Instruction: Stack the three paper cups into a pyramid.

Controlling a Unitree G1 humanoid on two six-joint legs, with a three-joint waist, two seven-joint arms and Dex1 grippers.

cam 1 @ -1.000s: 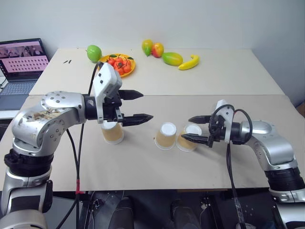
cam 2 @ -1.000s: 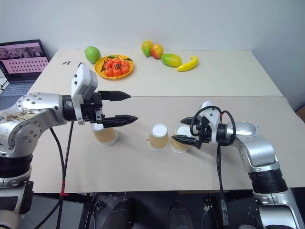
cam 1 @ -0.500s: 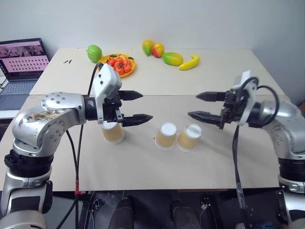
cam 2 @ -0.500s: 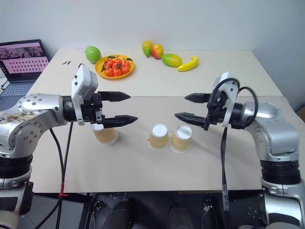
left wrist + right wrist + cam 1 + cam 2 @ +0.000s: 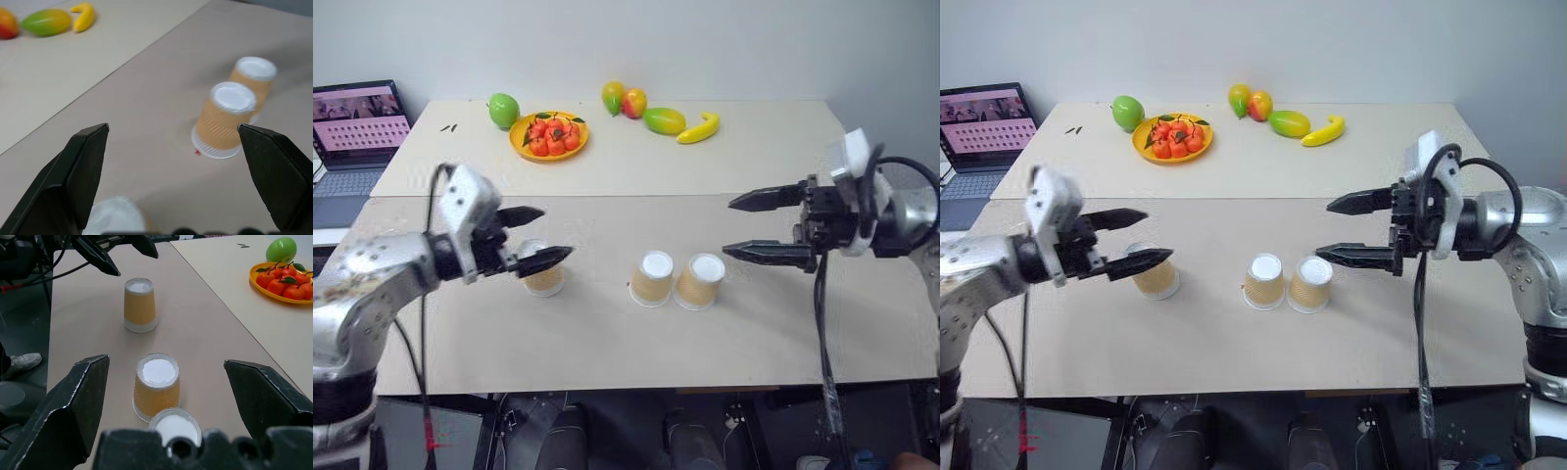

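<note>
Left eye view: right tool [image 5: 766, 225] lifted off paired tan tapered paper cups [image 5: 678, 280], jaws spread, empty. Left tool [image 5: 534, 237] pulled aside, spread, beside lone tan paper cup [image 5: 544, 277]. Beige worktop [image 5: 607, 343] base set; top cup unplaced.

We see our two arms cased in rounded silver-grey metal shells with black joints. The left arm [image 5: 372, 284] bears dark scuff marks on its shell. A white block sits on each wrist. Black cables loop over the right arm [image 5: 911, 211] and hang below it. Each gripper has two tapered black fingers [image 5: 769, 199].
</note>
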